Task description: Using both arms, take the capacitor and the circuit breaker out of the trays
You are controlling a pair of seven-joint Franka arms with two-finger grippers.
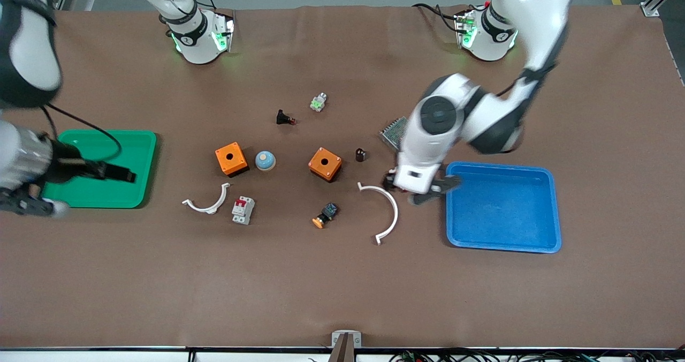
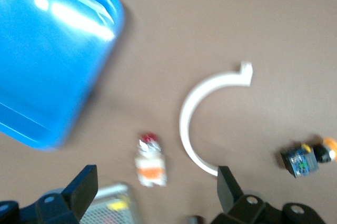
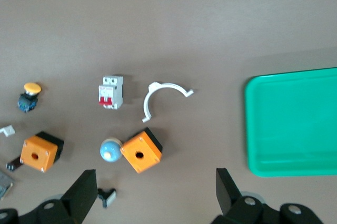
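The capacitor [image 1: 360, 155] is a tiny dark cylinder standing on the table beside an orange box [image 1: 325, 164]. The breaker [image 1: 243, 210] is a grey-white block with a red switch patch, lying nearer the front camera than the other orange box [image 1: 231, 158]; it also shows in the right wrist view [image 3: 111, 91]. My left gripper [image 1: 421, 189] is open and empty, over the table between a large white arc [image 1: 386, 208] and the blue tray [image 1: 554, 212]. My right gripper [image 1: 119, 173] is open and empty over the green tray [image 1: 144, 153].
A white-and-orange indicator with a red tip [image 2: 150, 163] lies under the left gripper [image 2: 156, 192], beside a metal mesh part [image 1: 393, 130]. On the table are an orange-capped button [image 1: 325, 215], a blue dome [image 1: 265, 160], a small white clip [image 1: 208, 204], a black red-tipped part [image 1: 284, 118] and a green-lit part [image 1: 318, 103].
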